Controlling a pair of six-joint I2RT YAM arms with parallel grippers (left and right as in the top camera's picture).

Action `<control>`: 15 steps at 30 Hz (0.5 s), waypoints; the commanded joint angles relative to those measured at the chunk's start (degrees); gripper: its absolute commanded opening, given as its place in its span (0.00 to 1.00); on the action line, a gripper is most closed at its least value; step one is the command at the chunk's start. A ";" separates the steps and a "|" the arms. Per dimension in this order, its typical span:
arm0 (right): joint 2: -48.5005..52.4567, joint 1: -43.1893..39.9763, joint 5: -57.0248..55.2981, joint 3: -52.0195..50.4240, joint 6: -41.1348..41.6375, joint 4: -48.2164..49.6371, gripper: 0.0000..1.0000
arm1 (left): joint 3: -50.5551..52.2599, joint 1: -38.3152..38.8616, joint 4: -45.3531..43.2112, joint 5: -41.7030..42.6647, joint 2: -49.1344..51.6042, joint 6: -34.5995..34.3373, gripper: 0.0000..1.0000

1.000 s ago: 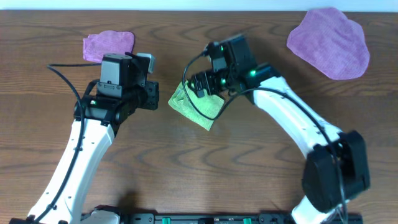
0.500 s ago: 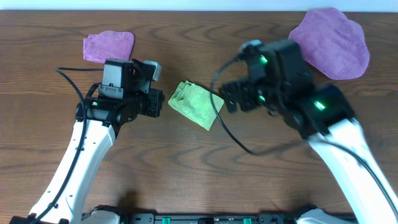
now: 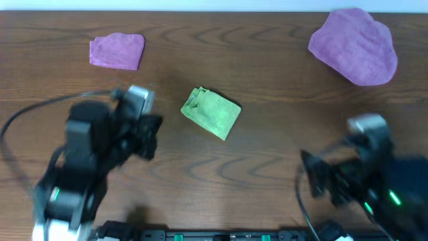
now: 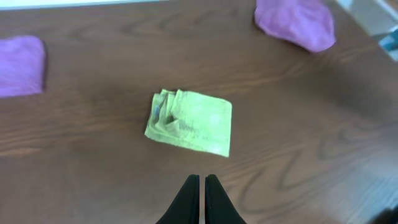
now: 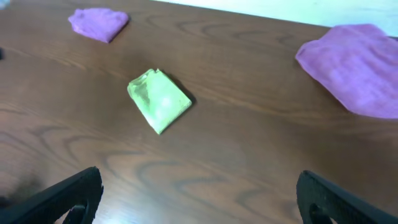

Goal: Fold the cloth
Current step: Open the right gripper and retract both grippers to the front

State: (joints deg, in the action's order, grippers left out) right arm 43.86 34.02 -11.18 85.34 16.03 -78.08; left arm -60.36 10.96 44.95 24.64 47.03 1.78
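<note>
cloth (image 3: 211,112) lies in the middle of the counter (image 3: 267,60), folded into a small thick rectangle, turned at an angle, layered edges bunched at its left end. nothing touches it
left claw (image 4: 202,182): jaws pressed together, empty, to the left of the cloth, clear of it
right claw (image 5: 199,175): jaws spread wide, empty, cloth well ahead and a bit left in its wrist view
both arms blurred in overhead, raised high near the front edge, one each side of the cloth
small purple cloth (image 3: 117,51) back-left, large purple cloth (image 3: 354,45) back-right, both well apart from the green one
</note>
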 commanded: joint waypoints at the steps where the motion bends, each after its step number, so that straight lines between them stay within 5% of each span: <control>1: -4.59 0.98 -2.99 -0.35 4.39 -3.52 0.99 | 0.24 -0.04 4.22 -2.67 -6.93 1.01 0.06; 8: -16.28 -2.14 -2.97 -5.46 6.23 -8.52 0.99 | 0.24 -0.04 17.25 -7.74 -20.17 0.83 0.06; 15: -29.27 -17.64 0.83 -14.47 -1.62 -6.45 0.99 | 0.52 -0.07 20.37 -11.63 -23.91 -1.16 0.06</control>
State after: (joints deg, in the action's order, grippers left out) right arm 16.51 20.69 -12.67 72.86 18.55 -85.78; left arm -60.34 10.96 65.04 16.21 23.24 1.30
